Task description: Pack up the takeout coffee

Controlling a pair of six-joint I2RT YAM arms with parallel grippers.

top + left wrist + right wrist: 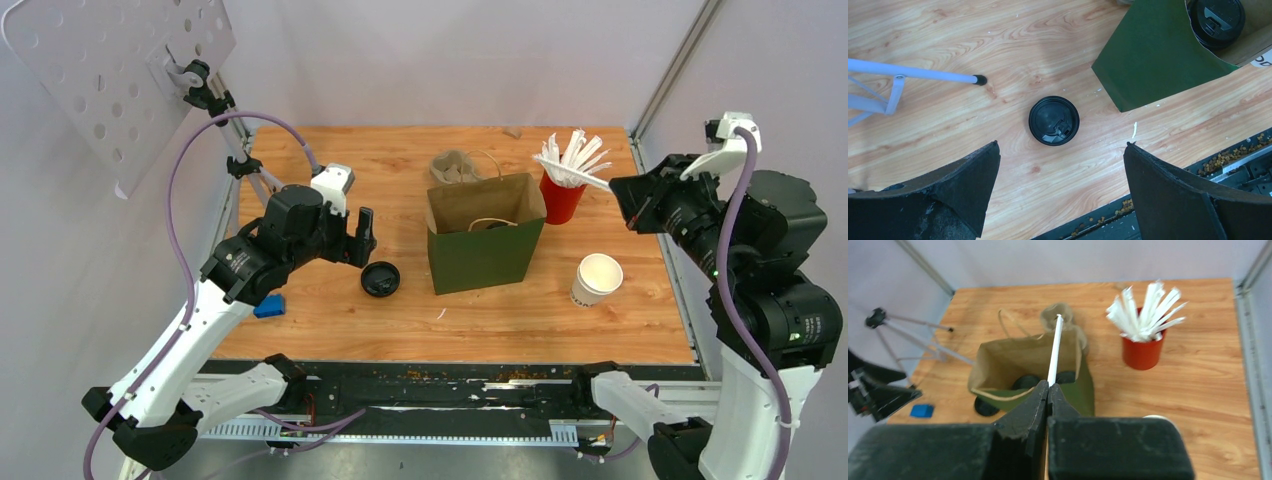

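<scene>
Directly beneath the left gripper (1062, 150), whose jaws stand spread wide with nothing between them, a loose black lid (1054, 120) lies flat on the wooden table (948, 40), just ahead of the fingertips and not touched by them. The left arm reaches in from the near left, its wrist bent so the fingers point down at the board. Just right of the lid stands the green paper bag (485, 250), mouth open. The left wrist view shows black lids stacked inside it. An open white cup (597, 278) sits on the table to the right of the bag, apart from it. The right gripper (1048, 387) is pinched tight on a white stirrer (1054, 347), raised at the table's right side, the stirrer pointing toward the bag and passing close by the red cup (560, 200) of stirrers. A crumpled brown bag (455, 167) lies behind the green one. A tripod leg (923, 75) and a blue block (269, 306) lie left of the lid.
</scene>
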